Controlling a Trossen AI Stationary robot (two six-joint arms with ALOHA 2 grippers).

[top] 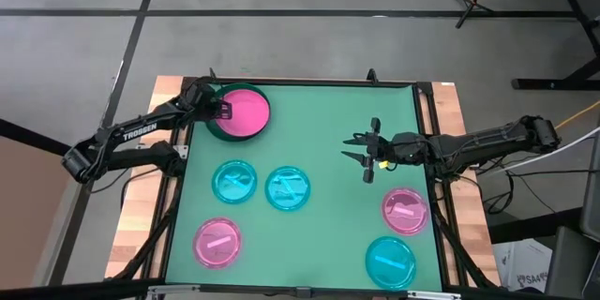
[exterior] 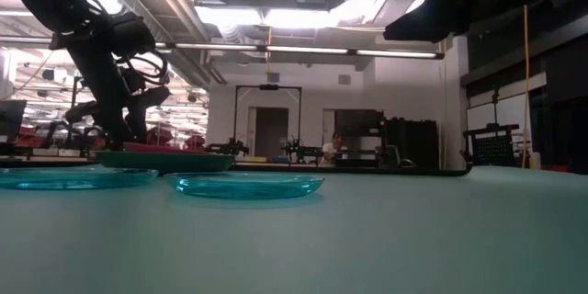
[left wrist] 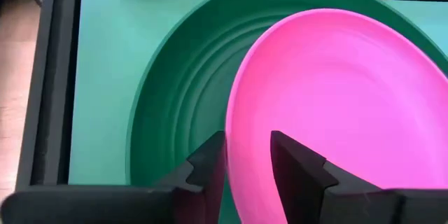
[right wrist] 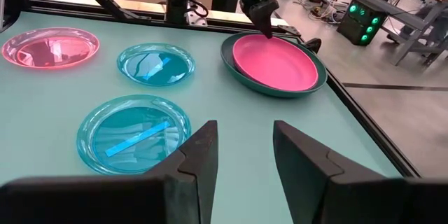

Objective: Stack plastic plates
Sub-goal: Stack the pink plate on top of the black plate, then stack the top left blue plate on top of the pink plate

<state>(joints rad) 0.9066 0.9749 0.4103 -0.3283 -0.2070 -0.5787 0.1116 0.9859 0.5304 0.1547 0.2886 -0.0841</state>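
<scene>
One solid pink plate [left wrist: 336,112] sits between my left claw's [top: 223,109] parted fingers, nested in the dark green plate [left wrist: 175,105]; lifting carelessly could drag it off.

The high camera hangs above the desk [top: 328,131], looking straight down on the whole mat with the green plate [top: 217,129] at its far left corner. The low camera sits at desk height, facing level across toward that green plate [exterior: 165,160] and the room behind. The left wrist camera is pressed close over the green plate [left wrist: 175,112], filling its view with it and the pink plate [left wrist: 336,105] inside. The right wrist camera looks from farther off across the desk toward the same green plate [right wrist: 280,89].
</scene>
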